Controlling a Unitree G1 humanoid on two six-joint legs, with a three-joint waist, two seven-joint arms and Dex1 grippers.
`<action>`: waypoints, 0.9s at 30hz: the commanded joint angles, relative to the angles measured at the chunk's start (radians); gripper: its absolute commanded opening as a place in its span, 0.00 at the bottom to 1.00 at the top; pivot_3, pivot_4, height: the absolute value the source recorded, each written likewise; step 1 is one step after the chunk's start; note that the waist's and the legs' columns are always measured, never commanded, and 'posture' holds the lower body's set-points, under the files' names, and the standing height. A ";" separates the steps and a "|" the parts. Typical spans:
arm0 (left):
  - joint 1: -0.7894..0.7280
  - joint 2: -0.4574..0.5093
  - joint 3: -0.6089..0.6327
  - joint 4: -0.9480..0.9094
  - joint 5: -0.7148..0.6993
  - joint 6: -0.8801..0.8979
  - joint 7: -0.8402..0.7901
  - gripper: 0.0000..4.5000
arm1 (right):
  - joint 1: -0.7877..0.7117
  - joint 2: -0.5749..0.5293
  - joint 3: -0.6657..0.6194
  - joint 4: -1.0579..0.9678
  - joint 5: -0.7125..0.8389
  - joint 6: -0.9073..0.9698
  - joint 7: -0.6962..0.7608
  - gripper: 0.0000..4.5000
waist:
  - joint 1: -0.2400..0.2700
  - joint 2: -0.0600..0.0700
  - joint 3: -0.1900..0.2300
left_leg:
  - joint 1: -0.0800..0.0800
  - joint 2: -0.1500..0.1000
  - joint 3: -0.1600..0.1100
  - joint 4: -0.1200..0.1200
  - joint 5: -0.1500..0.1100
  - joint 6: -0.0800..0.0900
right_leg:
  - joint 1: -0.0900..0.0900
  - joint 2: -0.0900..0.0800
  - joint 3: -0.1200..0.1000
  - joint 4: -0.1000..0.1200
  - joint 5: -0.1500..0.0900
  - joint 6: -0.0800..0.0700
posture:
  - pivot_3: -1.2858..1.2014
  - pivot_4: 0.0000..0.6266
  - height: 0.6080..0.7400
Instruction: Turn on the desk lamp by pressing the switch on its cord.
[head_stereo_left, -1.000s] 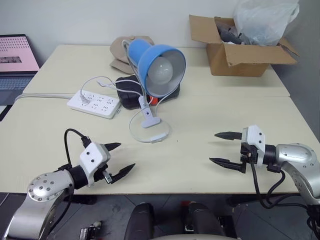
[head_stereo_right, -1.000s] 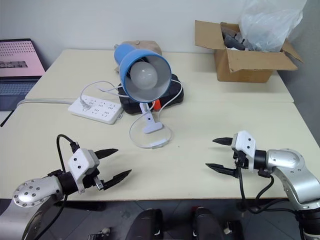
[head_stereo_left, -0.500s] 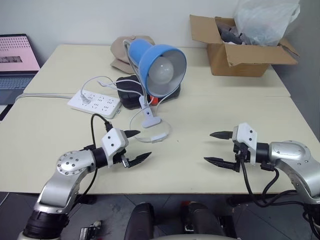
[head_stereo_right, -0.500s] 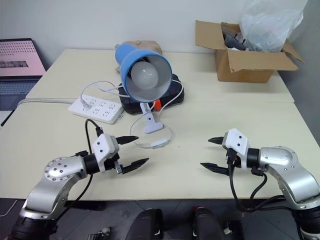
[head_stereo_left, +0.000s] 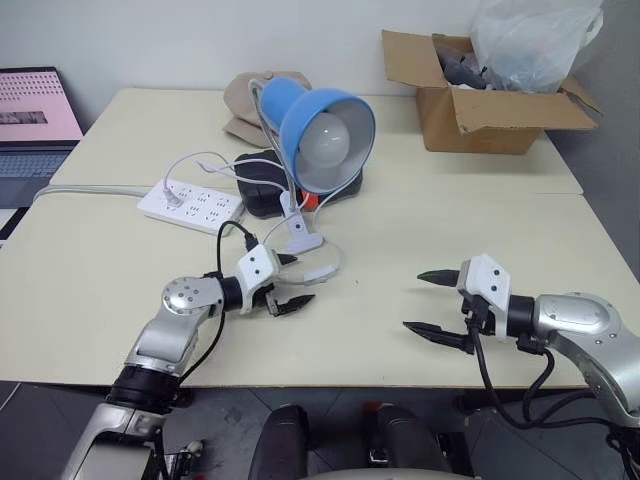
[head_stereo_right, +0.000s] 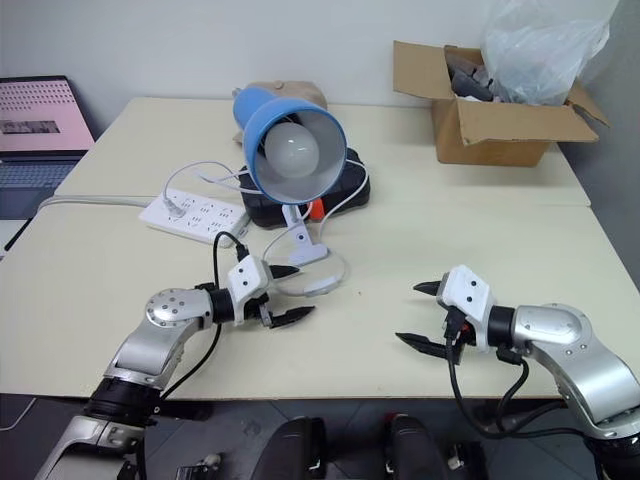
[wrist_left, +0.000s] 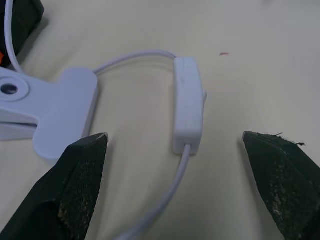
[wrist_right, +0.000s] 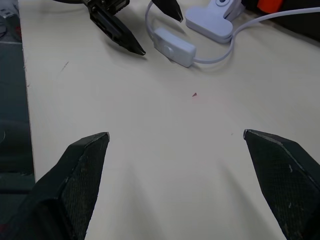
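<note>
— What sort of place? An office or lab workroom, by the look of it: two plain cream tables pushed together against a bare white wall.

— Any other signs? An open laptop at the left edge, a white power strip, a blue desk lamp, a torn cardboard box stuffed with plastic wrap.

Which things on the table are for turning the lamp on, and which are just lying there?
For the job: desk lamp, cord, switch, power strip, left pincer open beside it.

Just lying there: cardboard box, plastic bag, laptop, white clip.
</note>
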 joint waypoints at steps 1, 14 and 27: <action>-0.022 -0.014 -0.005 0.027 0.011 -0.035 -0.010 1.00 | 0.006 -0.007 -0.030 -0.046 0.014 0.005 -0.011 1.00 | -0.002 0.000 0.000 | 0.000 0.000 0.000 0.000 0.000 0.000 | 0.000 0.000 0.000 0.000 0.000 0.000 | 0.52 0.24 1.00; -0.043 -0.015 -0.021 0.092 0.052 -0.096 -0.043 0.53 | 0.012 -0.015 -0.036 -0.075 0.019 0.032 -0.026 1.00 | -0.005 0.000 0.000 | 0.001 0.000 -0.001 0.001 0.000 0.000 | 0.000 0.000 0.000 0.002 0.000 0.000 | 0.52 0.24 1.00; -0.039 -0.041 -0.028 0.040 0.033 -0.081 -0.062 0.09 | -0.013 -0.031 -0.047 -0.087 0.033 0.029 -0.005 1.00 | -0.005 0.000 0.000 | 0.001 0.000 -0.001 0.001 0.000 0.000 | 0.000 0.000 0.000 0.002 0.000 0.000 | 0.52 0.24 1.00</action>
